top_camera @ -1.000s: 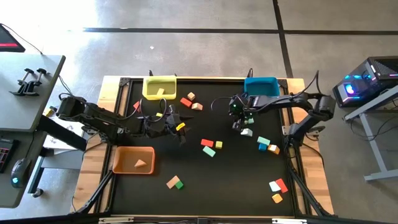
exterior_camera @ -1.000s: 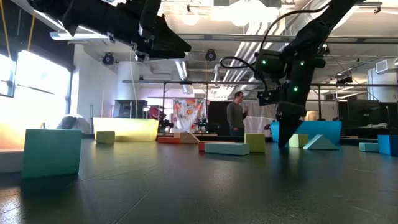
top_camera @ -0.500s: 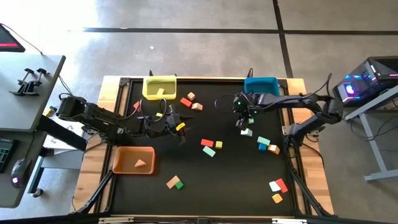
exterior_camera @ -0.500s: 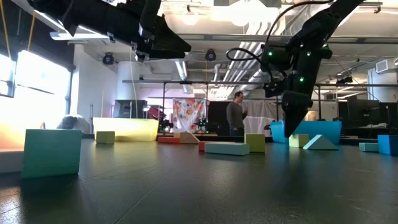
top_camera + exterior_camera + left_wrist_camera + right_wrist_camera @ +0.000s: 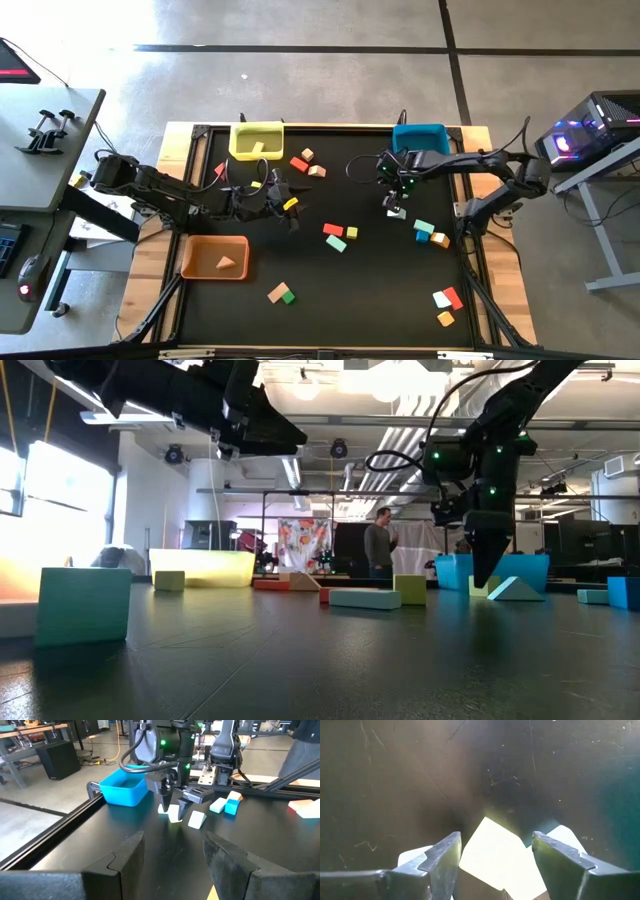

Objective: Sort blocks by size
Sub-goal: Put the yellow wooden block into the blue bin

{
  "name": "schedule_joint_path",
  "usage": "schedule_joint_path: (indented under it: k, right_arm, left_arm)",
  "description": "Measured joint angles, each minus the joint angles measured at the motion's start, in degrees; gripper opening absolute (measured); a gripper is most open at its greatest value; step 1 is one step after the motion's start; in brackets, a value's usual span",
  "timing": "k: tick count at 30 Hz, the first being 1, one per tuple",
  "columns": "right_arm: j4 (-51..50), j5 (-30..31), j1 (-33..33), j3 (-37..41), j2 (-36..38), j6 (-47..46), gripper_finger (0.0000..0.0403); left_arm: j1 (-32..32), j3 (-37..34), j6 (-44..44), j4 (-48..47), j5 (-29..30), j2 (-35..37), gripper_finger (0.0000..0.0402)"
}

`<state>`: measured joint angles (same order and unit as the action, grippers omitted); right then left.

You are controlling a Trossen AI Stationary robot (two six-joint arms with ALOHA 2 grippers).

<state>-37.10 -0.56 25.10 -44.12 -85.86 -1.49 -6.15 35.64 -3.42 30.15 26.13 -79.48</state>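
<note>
l gripper (image 5: 290,208) hovers over mat l of centre, fingers apart, nothing held. blocks (image 5: 336,238) scattered across black mat, one in orange bin (image 5: 213,257). r gripper (image 5: 393,200) pointing down by blue bin (image 5: 420,139), fingers spread either side of pale block (image 5: 497,855), not clamped.

The table (image 5: 330,290) has a black, slightly glossy top marked with fine scratches, framed by pale wood at its edges. The blue bin (image 5: 125,787) looks like smooth, shiny plastic. The pale block (image 5: 500,855) has flat, matt faces. The right hand (image 5: 495,862) looks like dark, matt plastic.
</note>
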Motion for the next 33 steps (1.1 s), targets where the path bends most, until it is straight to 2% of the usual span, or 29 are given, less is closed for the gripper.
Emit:
schedule_joint_path:
  k: [9, 15, 23, 29, 33]
  right_arm:
    - [-0.94, -0.13, 0.0, -0.02, 0.0, -1.08, 0.0171]
    - [-1.42, -0.14, 0.0, -0.02, -0.02, -1.09, 0.0147]
    - [-0.87, -0.13, 0.0, -0.02, -0.02, -1.07, 0.0141]
    - [3.41, -0.06, 0.0, -0.02, 0.16, 0.26, 0.014]
    - [7.52, 2.73, 0.33, -0.02, 2.62, 1.92, 0.0139]
  left_arm:
    - [0.0, 0.0, -0.45, -0.34, 0.01, -0.01, 0.0188]
    - [0.0, 0.0, -0.46, -0.37, 0.01, -0.01, 0.0188]
    - [0.0, 0.0, -0.46, -0.37, 0.01, -0.02, 0.0188]
    - [0.0, 0.0, -0.46, -0.37, 0.02, -0.02, 0.0188]
    - [0.0, 0.0, -0.47, -0.35, 0.0, -0.02, 0.0188]
